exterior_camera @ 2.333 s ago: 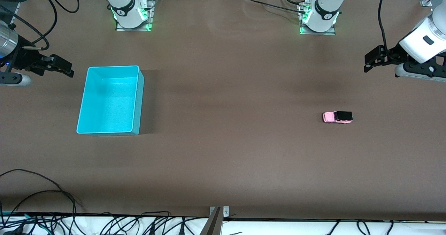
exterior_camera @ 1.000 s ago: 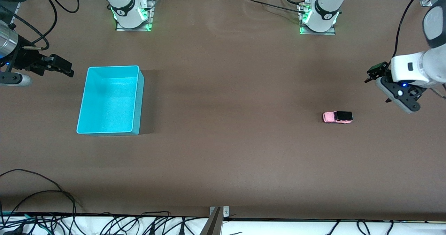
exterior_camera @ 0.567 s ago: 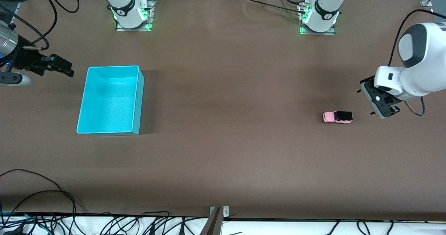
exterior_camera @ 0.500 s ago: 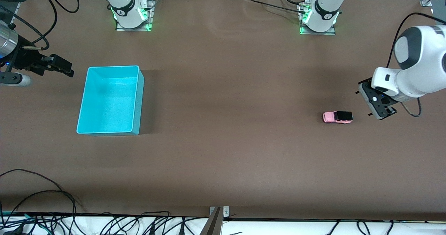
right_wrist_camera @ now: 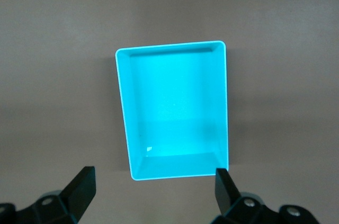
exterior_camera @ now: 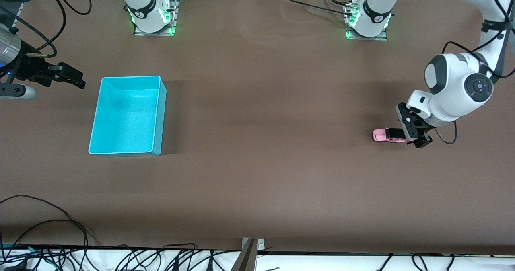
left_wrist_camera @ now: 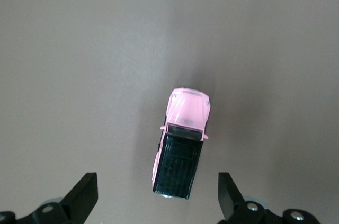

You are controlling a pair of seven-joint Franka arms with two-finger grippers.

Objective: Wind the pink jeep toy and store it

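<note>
The turquoise bin [exterior_camera: 128, 115] sits on the brown table [exterior_camera: 261, 162] toward the right arm's end, open side up. Nothing lies inside it; the right wrist view shows only its bare floor and 4 walls [right_wrist_camera: 175, 112].

The pink jeep toy [exterior_camera: 389, 135] stands on its wheels on the table toward the left arm's end, well apart from the bin. Its pink hood points toward the bin's end of the table, and its black roof [left_wrist_camera: 177, 164] is at the end next to the left gripper.

The left gripper [exterior_camera: 414, 131] hangs over the table at the jeep's black-roofed end. Its jaws are spread wide, 1 finger [left_wrist_camera: 85, 195] to each side of the toy in the left wrist view, neither touching it.

The right gripper [exterior_camera: 66, 77] waits in the air near the bin, at the table's edge. Its 2 fingers [right_wrist_camera: 225, 187] are parted and hold nothing.
</note>
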